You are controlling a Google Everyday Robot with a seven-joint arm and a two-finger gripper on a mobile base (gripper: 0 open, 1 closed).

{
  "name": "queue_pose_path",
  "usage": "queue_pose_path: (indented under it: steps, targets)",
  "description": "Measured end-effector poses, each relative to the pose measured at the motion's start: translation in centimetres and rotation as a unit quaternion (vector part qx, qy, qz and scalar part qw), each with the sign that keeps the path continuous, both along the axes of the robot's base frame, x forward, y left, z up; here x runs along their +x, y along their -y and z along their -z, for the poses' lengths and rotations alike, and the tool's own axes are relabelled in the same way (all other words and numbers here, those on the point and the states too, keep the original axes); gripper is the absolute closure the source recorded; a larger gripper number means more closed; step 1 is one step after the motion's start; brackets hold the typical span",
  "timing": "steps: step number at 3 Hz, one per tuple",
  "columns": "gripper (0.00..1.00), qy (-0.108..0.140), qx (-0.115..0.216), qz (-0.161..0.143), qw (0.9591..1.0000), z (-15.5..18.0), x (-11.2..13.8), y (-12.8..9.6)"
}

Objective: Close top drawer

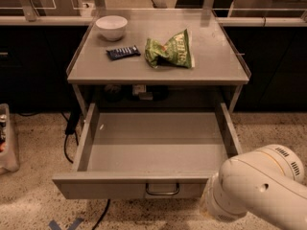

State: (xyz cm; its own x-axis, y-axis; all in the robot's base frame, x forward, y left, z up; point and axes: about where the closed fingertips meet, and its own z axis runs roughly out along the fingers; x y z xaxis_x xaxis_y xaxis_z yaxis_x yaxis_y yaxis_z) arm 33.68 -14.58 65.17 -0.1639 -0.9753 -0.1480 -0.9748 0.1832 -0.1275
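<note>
The top drawer is a wide, shallow grey metal drawer, pulled fully out from under the cabinet top, and it is empty inside. Its front panel faces me, with a small dark wire handle at its centre. My white arm fills the lower right corner, just right of the drawer's front right corner. The gripper itself is out of view, hidden beyond the arm's bulky joint.
On the cabinet top lie a white bowl, a dark snack bar and a green chip bag. Black cables hang left of the drawer. A container stands on the speckled floor at far left.
</note>
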Motion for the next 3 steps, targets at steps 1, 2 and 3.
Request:
queue_pose_path:
  steps: [1, 2, 3]
  targets:
    - [1.00, 0.023, -0.003, -0.004, 0.9997, 0.6, 2.5, -1.3]
    - [1.00, 0.051, -0.017, -0.011, 0.9985, 0.1, 5.7, -1.9]
    - [1.00, 0.076, -0.040, -0.024, 0.9960, -0.5, 8.4, -2.3]
